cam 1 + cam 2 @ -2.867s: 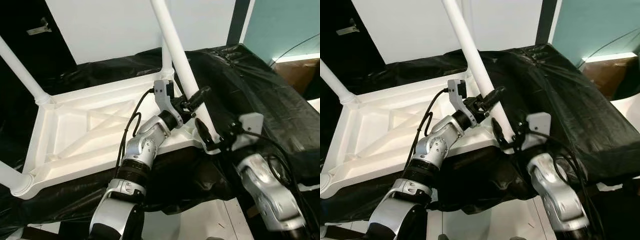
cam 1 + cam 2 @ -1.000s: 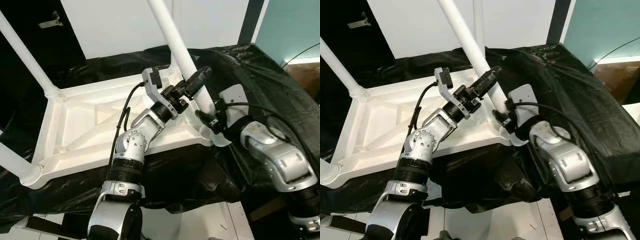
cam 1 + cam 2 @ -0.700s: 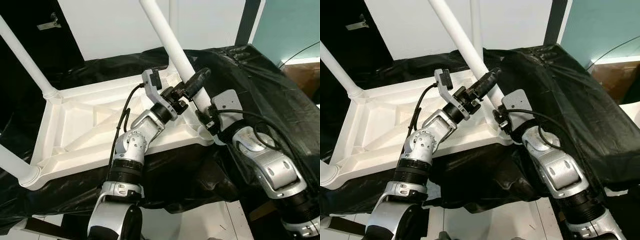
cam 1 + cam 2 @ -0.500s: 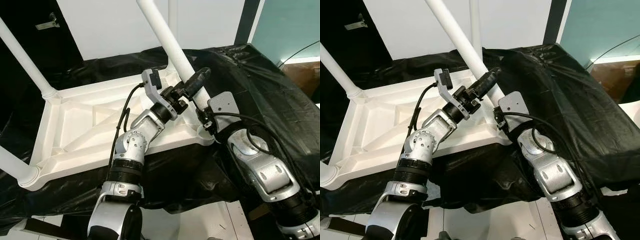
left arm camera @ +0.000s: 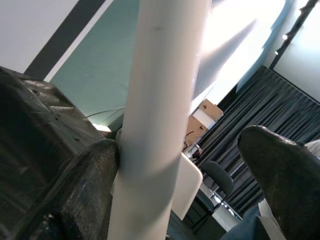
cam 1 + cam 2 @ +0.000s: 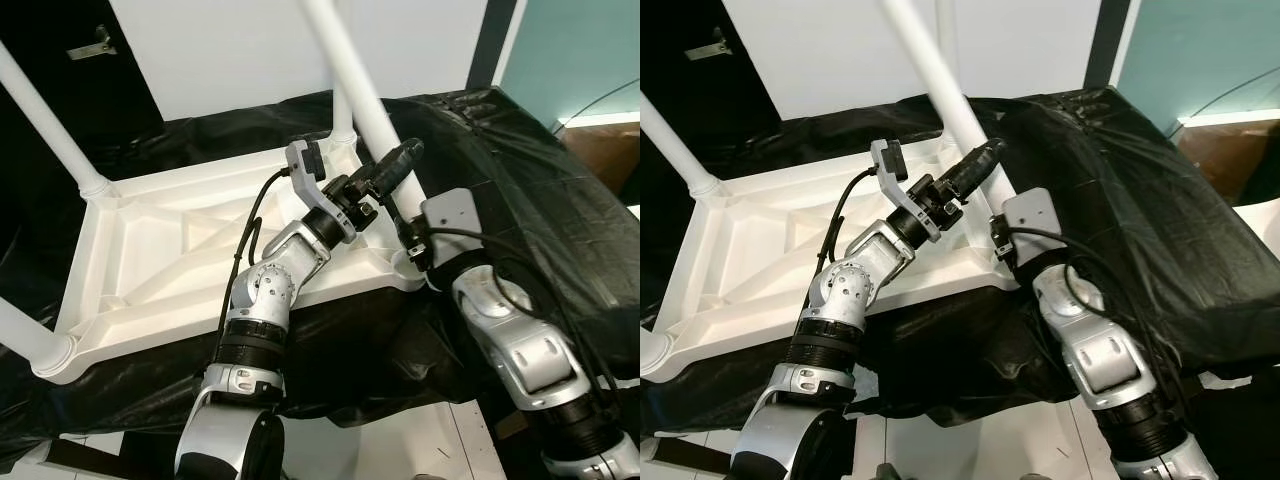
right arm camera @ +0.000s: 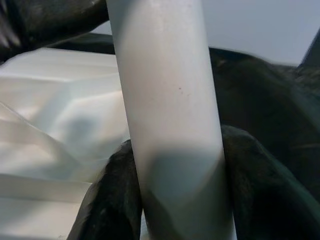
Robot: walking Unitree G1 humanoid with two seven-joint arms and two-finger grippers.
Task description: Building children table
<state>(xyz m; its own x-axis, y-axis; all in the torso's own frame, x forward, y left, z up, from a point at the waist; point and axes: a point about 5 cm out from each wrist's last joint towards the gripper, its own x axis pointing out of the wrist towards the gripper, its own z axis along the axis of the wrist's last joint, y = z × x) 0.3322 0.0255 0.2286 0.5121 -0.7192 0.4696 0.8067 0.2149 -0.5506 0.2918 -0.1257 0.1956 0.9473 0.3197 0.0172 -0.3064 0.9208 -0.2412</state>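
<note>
Black sheeting covers the counter [image 6: 560, 190] where the upturned white table [image 6: 180, 260] lies. Right gripper [image 6: 408, 243] clenches the near-corner leg [image 6: 375, 115] low down; left gripper [image 6: 395, 165] brackets it, released. Stiff, smooth plastic, probably light: grip near the socket.

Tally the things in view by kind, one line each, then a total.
White table legs: 4 (one between both grippers)
White tabletop, upside down: 1
Black cover sheet: 1
Grippers: 2, left gripper, right gripper
Total: 8
</note>
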